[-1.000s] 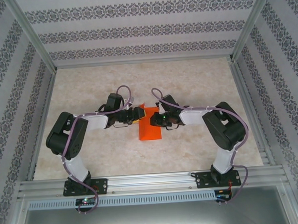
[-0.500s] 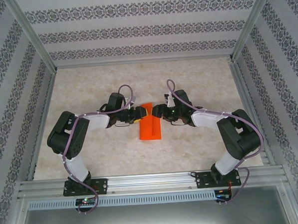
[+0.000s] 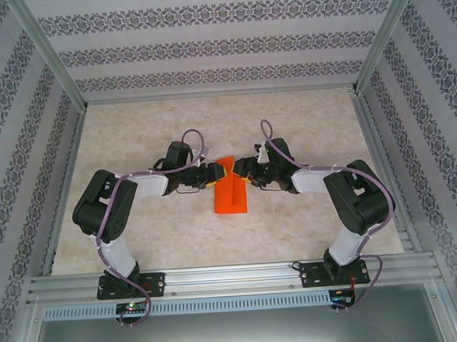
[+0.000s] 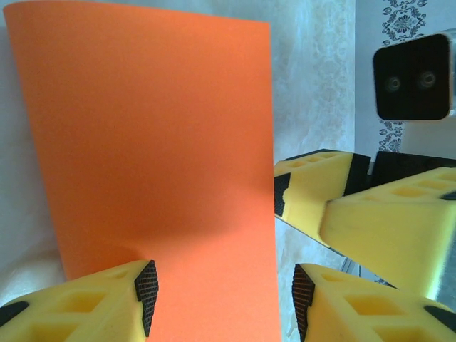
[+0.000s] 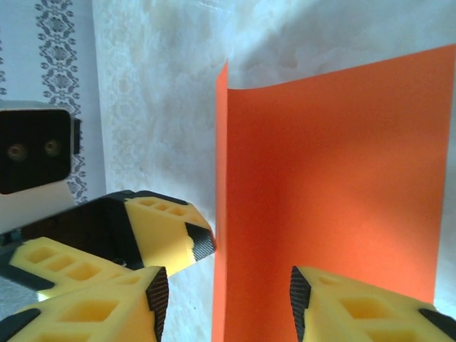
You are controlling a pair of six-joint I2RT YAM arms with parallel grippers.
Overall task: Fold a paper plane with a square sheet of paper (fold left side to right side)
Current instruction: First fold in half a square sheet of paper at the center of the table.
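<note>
The square sheet of paper is bright orange and lies on the table as an upright rectangle, not in the shape of a paper plane. Both grippers meet at its far end. My left gripper comes from the left and stands open. In the left wrist view the paper lies under and between the fingertips of the left gripper. My right gripper comes from the right, also open. In the right wrist view the right gripper straddles the left edge of the paper, which curls up slightly.
The table is pale marble, walled by patterned panels with aluminium posts. The two grippers' fingertips nearly touch over the paper's far end. The right gripper's fingers show in the left wrist view. A left finger shows in the right wrist view.
My right gripper has lifted off the paper's middle, swung back toward the far end and opened. Its elbow has shifted right. The left arm has barely moved.
</note>
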